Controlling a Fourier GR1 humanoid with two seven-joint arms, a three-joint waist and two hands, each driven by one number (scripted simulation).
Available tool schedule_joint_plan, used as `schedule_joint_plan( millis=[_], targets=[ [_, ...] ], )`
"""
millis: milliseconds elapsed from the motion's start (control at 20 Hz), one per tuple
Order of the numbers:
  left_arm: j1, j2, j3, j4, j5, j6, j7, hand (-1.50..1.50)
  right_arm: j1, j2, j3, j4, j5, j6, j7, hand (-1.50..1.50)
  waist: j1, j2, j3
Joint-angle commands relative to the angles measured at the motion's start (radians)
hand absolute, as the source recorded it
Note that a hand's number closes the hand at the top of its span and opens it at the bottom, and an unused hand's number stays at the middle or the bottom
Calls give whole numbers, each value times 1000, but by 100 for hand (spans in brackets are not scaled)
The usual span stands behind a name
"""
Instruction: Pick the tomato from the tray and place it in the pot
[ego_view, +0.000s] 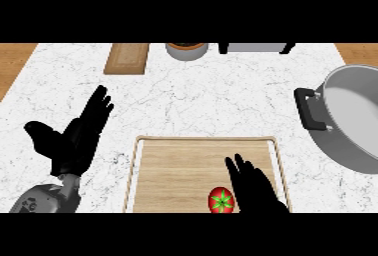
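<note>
We see the tomato (221, 200) at the tray's (159, 165) near edge, our right hand (255, 187) just beside it, fingers straight, holding nothing. We should curl round it squarely, then lift toward the pot (354, 120) at far right. The left hand (81, 132) rests open at left.

We see a small red tomato (221, 200) with a green star-shaped stem cap on its top. It lies on the wooden tray (184, 165), near the tray's front edge and toward its right side. The tray is a light wood board with a pale raised rim, and it rests flat on the counter in the lower middle of the view. The pot (353, 120) stands well apart from the tomato, at the right edge. It is grey metal, round and open, with 1 black handle on its left side. Its inside looks pale, and part of it is cut off by the view's edge.
</note>
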Motion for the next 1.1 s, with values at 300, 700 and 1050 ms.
schedule_joint_plan(
  millis=[300, 700, 1050],
  targets=[
    [51, 4, 59, 3, 18, -65, -22, 0, 21, 101, -15, 85, 64, 67, 148, -150, 2, 0, 0],
    [-29, -54, 21, 22, -58, -14, 37, 0, -29, 122, -17, 240, 62, 27, 154, -150, -1, 2, 0],
    [39, -58, 44, 23, -60, -67, -23, 0, -37, 123, -69, 365, 53, 31, 125, -150, 3, 3, 0]
  ],
)
